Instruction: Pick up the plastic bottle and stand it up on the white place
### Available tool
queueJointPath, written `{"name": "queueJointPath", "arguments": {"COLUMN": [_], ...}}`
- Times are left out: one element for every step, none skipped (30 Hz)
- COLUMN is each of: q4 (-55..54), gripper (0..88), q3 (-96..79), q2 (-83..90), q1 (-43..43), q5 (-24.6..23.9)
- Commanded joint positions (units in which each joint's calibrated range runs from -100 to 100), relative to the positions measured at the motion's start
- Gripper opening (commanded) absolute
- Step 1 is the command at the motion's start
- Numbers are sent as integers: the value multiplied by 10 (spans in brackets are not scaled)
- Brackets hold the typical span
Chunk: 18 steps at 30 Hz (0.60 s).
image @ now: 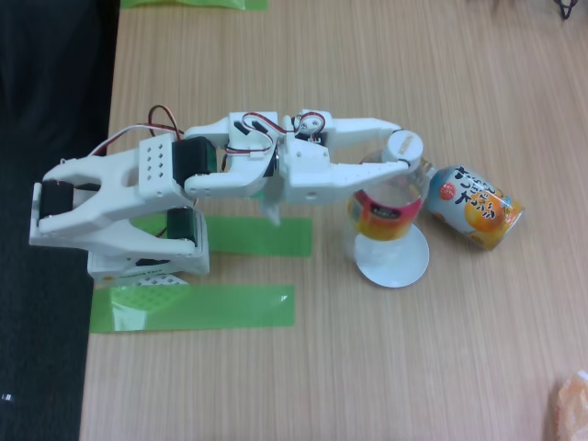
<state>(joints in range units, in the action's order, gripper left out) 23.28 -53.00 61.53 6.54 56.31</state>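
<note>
Fixed view, looking down on a wooden bench (367,367). Nearest the lower edge, at the right corner, a pale orange object (571,404) is cut off by the frame and too blurred to identify. Above it, on the left, a long green tape strip (193,306) lies flat on the bench, with a second green tape strip (266,236) just beyond it. The arm's white base (147,257) sits between the two strips at their left ends, close to the bench edge, where a black surface (50,276) begins. To the right of the strips, the white disc (393,262) lies on the bench. The plastic bottle (384,213) is held just above this disc, its yellow-to-pink label band facing the camera and its clear lower part toward the disc. The white arm (239,165) reaches from the base toward the right, with red and black wires looping over its joints. Its hand (404,170) is at the top of the plastic bottle, with one finger across the front of the neck; the fingers grip the bottle. Just right of the hand, a light-blue and orange can (473,207) lies on its side, close to the plastic bottle. At the far edge, another green strip (193,4) is partly visible.
</note>
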Motion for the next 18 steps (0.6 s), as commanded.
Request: {"name": "queueJointPath", "arguments": {"q4": [-43,-43,-47,-49,-49,-49,-49,-49,-49,-49,-49,-49,-50,-50,-50,-50,-50,-50], "gripper": [66,66,66,66,66,66,66,66,66,66,66,66,66,66,66,66,66,66], "q3": [23,21,15,10,7,6,6,5,4,0,-5,-12,-17,-22,-26,-29,-33,-35], "q2": [-2,-2,-2,-2,-2,-2,-2,-2,-2,-3,-3,-3,-2,-2,-2,-2,-2,-2], "q1": [4,4,4,4,4,4,4,4,4,4,4,4,4,4,4,4,4,4], "q5": [-2,-2,-2,-2,-2,-1,-1,-2,-2,-1,-1,-1,-1,-1,-1,-1,-1,-1]}}
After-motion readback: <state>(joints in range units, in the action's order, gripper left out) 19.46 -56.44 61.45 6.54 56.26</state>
